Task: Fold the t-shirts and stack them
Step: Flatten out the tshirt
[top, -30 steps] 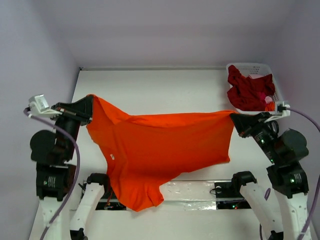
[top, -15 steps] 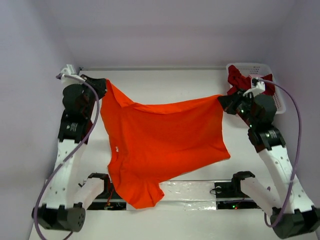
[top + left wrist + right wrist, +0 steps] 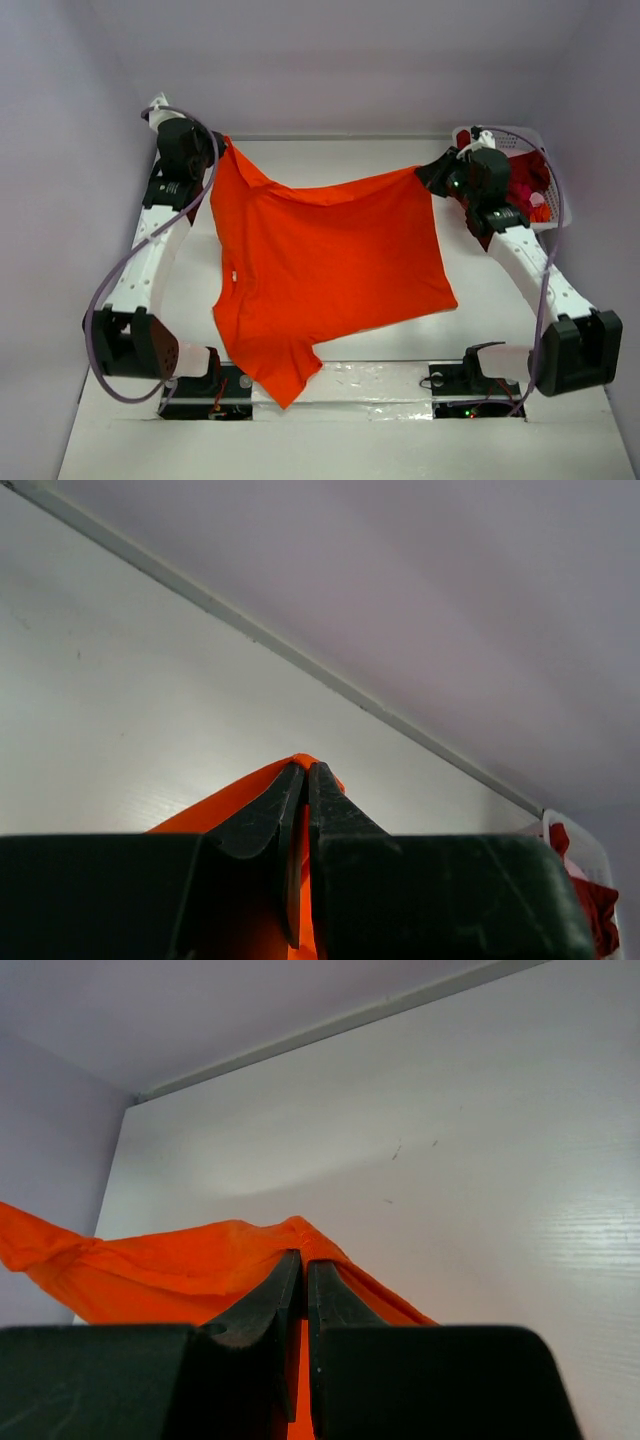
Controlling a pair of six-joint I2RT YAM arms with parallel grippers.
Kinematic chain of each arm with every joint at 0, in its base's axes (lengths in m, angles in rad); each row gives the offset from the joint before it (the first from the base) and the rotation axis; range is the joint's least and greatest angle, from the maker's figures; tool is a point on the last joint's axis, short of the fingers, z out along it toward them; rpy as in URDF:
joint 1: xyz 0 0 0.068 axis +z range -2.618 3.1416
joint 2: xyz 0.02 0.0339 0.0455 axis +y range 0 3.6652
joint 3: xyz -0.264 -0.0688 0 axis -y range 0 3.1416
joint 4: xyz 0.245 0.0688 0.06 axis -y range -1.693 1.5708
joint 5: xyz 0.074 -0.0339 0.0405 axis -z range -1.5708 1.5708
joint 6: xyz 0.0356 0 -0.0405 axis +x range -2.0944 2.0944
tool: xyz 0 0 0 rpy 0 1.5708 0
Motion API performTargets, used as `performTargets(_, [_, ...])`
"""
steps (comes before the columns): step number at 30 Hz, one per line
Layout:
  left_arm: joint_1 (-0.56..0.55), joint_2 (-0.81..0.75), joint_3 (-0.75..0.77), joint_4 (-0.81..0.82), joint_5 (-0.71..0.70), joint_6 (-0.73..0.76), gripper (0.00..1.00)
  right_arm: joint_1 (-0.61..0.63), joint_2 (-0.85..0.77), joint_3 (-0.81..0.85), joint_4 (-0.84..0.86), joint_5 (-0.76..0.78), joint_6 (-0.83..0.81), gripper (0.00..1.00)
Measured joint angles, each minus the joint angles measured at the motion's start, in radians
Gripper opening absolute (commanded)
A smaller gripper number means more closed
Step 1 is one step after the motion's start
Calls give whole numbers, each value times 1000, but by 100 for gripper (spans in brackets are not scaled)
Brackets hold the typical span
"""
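The bright orange t-shirt (image 3: pixel 320 265) hangs stretched between both arms over the white table, its lower part trailing to the near edge. My left gripper (image 3: pixel 218 142) is shut on its far-left corner; the cloth shows between the jaws in the left wrist view (image 3: pixel 298 880). My right gripper (image 3: pixel 428 170) is shut on its far-right corner, seen in the right wrist view (image 3: pixel 305 1260). The dark crimson t-shirt (image 3: pixel 525 180) lies crumpled in the white basket (image 3: pixel 520 135), partly hidden behind the right arm.
The basket stands at the far right corner of the table (image 3: pixel 330 155). A wall rises just behind the table's far edge. The two arm bases (image 3: pixel 470 375) sit at the near edge, the left one partly under the shirt's hanging end.
Both arms have stretched away from me toward the far edge, carrying the orange shirt's held corners with them. The shirt has slid farther onto the table.
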Motion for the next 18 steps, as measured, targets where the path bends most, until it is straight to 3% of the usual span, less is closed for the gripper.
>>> performTargets(8, [0,171,52,45,-16,-16,0,0,188,32,52,-1,37,0])
performTargets(18, [0,307,55,75,-16,-34,0,0,301,173,46,-24,65,0])
